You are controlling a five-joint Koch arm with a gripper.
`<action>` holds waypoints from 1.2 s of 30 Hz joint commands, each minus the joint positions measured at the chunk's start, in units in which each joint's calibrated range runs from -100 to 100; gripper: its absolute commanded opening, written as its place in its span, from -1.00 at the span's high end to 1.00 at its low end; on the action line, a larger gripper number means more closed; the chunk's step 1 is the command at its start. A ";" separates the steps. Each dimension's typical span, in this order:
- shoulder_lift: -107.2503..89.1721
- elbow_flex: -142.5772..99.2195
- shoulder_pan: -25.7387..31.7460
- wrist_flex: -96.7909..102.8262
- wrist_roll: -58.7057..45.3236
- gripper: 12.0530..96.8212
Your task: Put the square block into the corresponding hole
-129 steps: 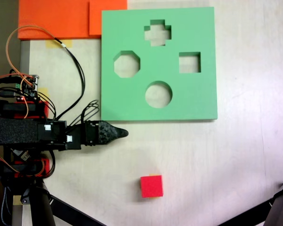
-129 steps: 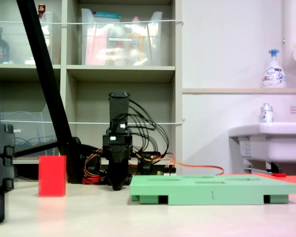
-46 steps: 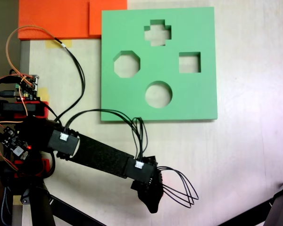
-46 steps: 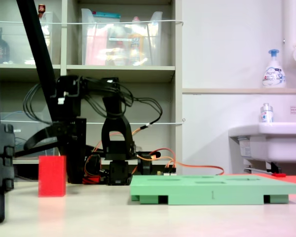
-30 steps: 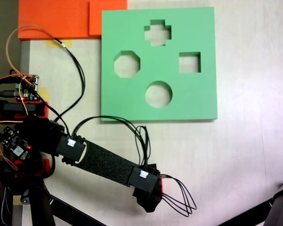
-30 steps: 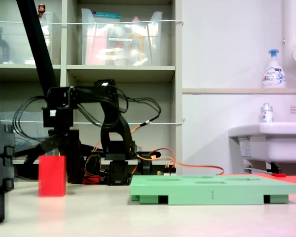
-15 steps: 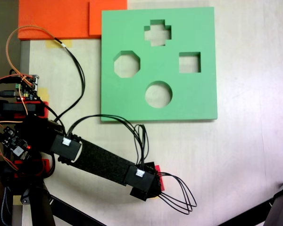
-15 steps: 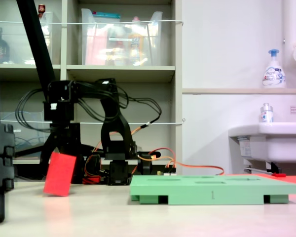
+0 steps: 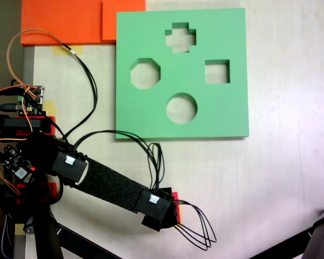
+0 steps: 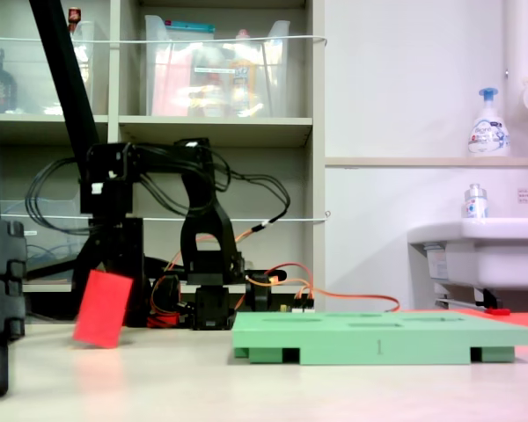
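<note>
In a fixed view from above, the arm's wrist covers the red square block (image 9: 175,196); just a red sliver shows at its right edge. From the side, the square block (image 10: 103,309) hangs tilted at table level, with the gripper (image 10: 106,283) coming straight down and shut on its upper part. From above, the gripper (image 9: 161,211) sits below the left half of the green foam board (image 9: 227,116). The square hole (image 9: 217,72) is at the board's right side and holds nothing. The side view shows the board (image 10: 378,339) lying flat, well to the right of the block.
The board also has a cross cutout (image 9: 180,38), an octagonal cutout (image 9: 145,74) and a round cutout (image 9: 181,108). Orange foam slabs (image 9: 70,21) lie at the top left. The arm base (image 9: 21,145) is at the left, and tripod legs (image 9: 319,242) cross the bottom corners.
The gripper came down over the block and shut on it. The block has tipped from upright to tilted and shifted slightly left with the wrist.
</note>
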 commanded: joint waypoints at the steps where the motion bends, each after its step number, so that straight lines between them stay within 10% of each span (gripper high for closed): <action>1: -9.08 1.54 0.59 -2.81 2.39 0.72; 13: -25.00 12.40 15.29 -4.84 20.12 0.71; 36: 26.95 53.88 29.89 7.01 28.91 0.71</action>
